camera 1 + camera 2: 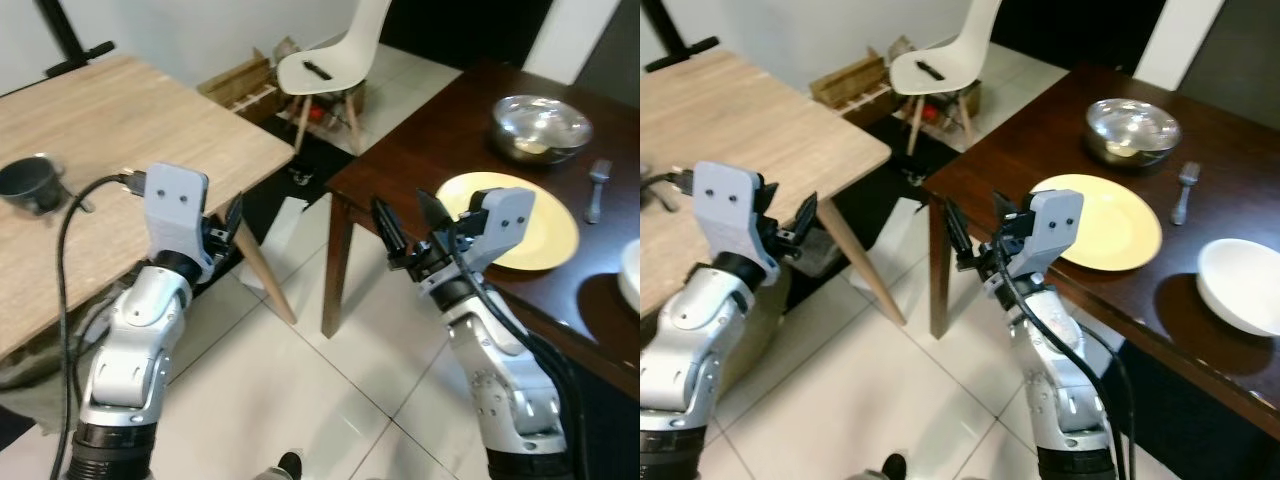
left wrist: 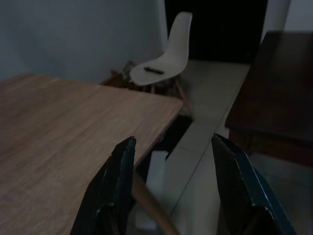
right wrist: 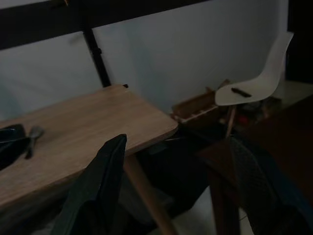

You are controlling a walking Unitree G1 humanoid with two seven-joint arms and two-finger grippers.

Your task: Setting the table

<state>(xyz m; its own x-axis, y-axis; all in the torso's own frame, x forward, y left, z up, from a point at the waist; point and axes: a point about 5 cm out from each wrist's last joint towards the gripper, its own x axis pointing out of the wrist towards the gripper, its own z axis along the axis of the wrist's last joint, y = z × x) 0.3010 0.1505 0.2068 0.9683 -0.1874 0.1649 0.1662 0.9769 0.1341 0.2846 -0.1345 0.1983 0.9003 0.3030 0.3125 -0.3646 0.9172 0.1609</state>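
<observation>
A yellow plate (image 1: pixel 1110 228) lies on the dark wooden table (image 1: pixel 420 150) near its front edge. Behind it stands a steel bowl (image 1: pixel 540 128), with a fork (image 1: pixel 597 188) to its right and a white dish (image 1: pixel 1240 285) further right. My right gripper (image 1: pixel 407 208) hovers open just off the table's corner, left of the yellow plate, holding nothing. My left gripper (image 2: pixel 171 186) is open and empty, beside the edge of the light wooden table (image 1: pixel 120 130). A black cup (image 1: pixel 30 185) with a utensil (image 3: pixel 32 139) beside it sits on that light table.
A white chair (image 1: pixel 330 60) stands in the gap behind the two tables, with a wooden crate (image 1: pixel 240 85) next to it. Between the tables runs a strip of white tiled floor (image 1: pixel 330 400). A black cable (image 1: pixel 75 215) loops over my left arm.
</observation>
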